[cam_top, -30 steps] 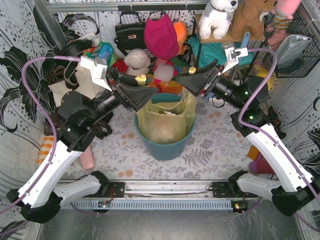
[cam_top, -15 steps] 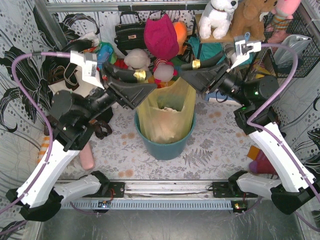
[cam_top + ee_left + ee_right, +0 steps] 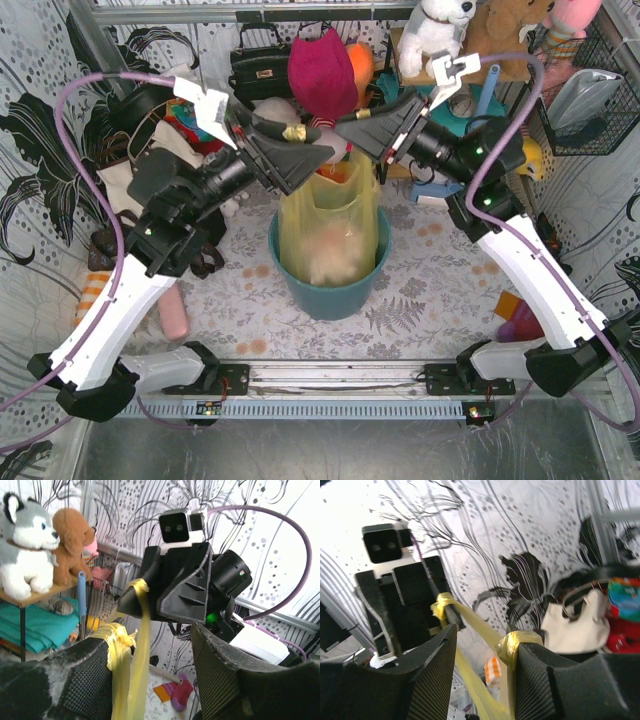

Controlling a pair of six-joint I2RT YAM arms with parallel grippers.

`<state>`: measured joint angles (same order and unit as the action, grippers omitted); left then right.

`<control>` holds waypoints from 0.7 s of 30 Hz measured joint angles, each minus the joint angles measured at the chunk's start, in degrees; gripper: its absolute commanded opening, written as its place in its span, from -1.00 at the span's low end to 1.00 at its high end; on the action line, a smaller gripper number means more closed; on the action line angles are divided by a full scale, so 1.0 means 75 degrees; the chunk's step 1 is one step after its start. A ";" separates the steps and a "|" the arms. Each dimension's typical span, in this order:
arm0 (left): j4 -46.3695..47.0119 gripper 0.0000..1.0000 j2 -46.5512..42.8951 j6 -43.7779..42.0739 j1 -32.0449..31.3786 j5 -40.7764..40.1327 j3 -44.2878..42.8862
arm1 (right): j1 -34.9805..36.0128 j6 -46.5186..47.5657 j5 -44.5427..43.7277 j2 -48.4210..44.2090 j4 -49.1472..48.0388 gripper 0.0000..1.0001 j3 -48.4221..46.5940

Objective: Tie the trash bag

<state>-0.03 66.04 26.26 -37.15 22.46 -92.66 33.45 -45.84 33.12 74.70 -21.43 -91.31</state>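
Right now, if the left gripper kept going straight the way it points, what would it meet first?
Most likely the right gripper, which faces it head-on in the left wrist view, holding a strip of the trash bag. Depth between them is unclear.

- No text, label, brand, number or sign can be read in any of the three views.
- Beside each claw the wall covering shows only black floral and dotted patterns, no lettering.
- The black handbag (image 3: 262,62) behind the claws has a small metal clasp, too small to read.
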 measured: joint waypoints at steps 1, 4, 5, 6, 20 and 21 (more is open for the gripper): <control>0.0012 0.26 -0.0047 -0.0038 0.0000 0.0000 -0.0079 | 0.0090 0.0061 0.0017 -0.0050 -0.0020 -0.11 -0.0108; 0.0154 0.26 -0.0393 -0.0058 0.0000 0.0000 0.0157 | 0.0274 0.0172 0.0009 -0.0399 -0.0169 -0.11 0.0102; 0.0289 0.26 -0.0545 -0.0044 0.0000 0.0000 0.0408 | 0.0289 0.0181 -0.0009 -0.0577 -0.0256 -0.12 0.0376; 0.0428 0.26 -0.0685 -0.0017 0.0000 0.0000 0.0743 | 0.0291 0.0175 -0.0055 -0.0743 -0.0350 -0.12 0.0699; -0.0032 0.23 -0.0099 0.0087 0.0003 0.0026 0.0417 | 0.0463 0.0119 -0.0251 0.0198 0.0003 -0.19 0.0221; -0.0020 0.23 -0.0125 0.0085 0.0000 0.0047 0.0309 | 0.0551 0.0169 -0.0248 0.0198 0.0006 -0.19 0.0015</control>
<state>-0.19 65.10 26.89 -37.15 22.81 -90.35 37.58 -44.58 31.27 76.18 -21.39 -91.20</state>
